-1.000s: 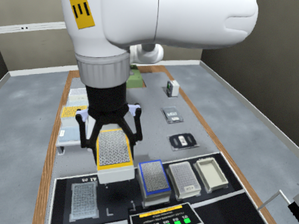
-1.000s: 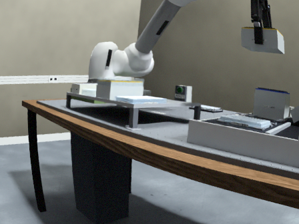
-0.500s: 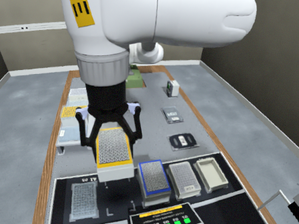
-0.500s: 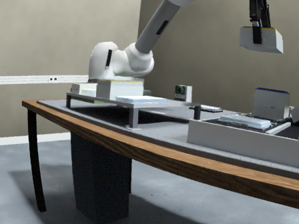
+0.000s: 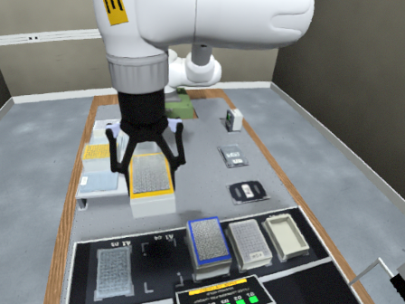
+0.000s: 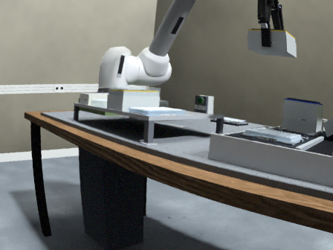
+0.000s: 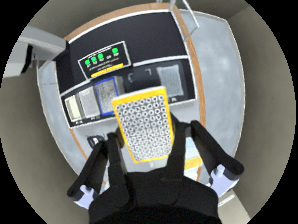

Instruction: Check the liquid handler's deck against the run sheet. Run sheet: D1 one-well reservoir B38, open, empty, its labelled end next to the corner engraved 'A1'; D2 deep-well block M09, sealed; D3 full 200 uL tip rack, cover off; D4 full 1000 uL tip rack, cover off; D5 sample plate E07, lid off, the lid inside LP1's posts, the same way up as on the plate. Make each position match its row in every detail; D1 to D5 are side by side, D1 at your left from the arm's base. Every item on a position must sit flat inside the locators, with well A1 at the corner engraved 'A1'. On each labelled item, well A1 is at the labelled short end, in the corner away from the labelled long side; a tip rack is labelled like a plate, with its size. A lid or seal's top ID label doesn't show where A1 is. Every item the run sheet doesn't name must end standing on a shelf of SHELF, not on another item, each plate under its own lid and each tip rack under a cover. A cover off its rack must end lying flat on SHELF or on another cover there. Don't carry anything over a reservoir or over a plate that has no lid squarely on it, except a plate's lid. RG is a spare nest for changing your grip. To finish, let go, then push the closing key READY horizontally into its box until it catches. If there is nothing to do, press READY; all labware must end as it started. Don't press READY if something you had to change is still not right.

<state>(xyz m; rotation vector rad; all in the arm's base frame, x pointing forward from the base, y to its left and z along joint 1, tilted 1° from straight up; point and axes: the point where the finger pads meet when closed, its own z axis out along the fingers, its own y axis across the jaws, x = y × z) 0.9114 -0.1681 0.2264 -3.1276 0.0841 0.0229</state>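
My gripper [image 5: 147,168] [image 6: 271,31] [image 7: 146,121] is shut on a yellow-rimmed tip rack [image 5: 151,181] [image 6: 276,42] [image 7: 143,119], cover off, and holds it level, high above the table between the shelf and the deck. On the black deck [image 5: 86,253], from right to left in the top view, stand a cream reservoir [image 5: 286,236], a grey deep-well block [image 5: 249,242], a blue-rimmed tip rack [image 5: 209,242], a bare position [image 5: 155,253] with white corner marks, and a clear sample plate [image 5: 113,271].
SHELF [image 5: 101,194] [image 6: 111,110] at the left holds a yellow-topped item [image 5: 96,151] and a pale blue plate [image 5: 99,181]. A clear lid [image 5: 232,155] lies at mid right, a black nest [image 5: 248,190] below it. The READY box [image 5: 234,119] [image 6: 204,103] stands behind.
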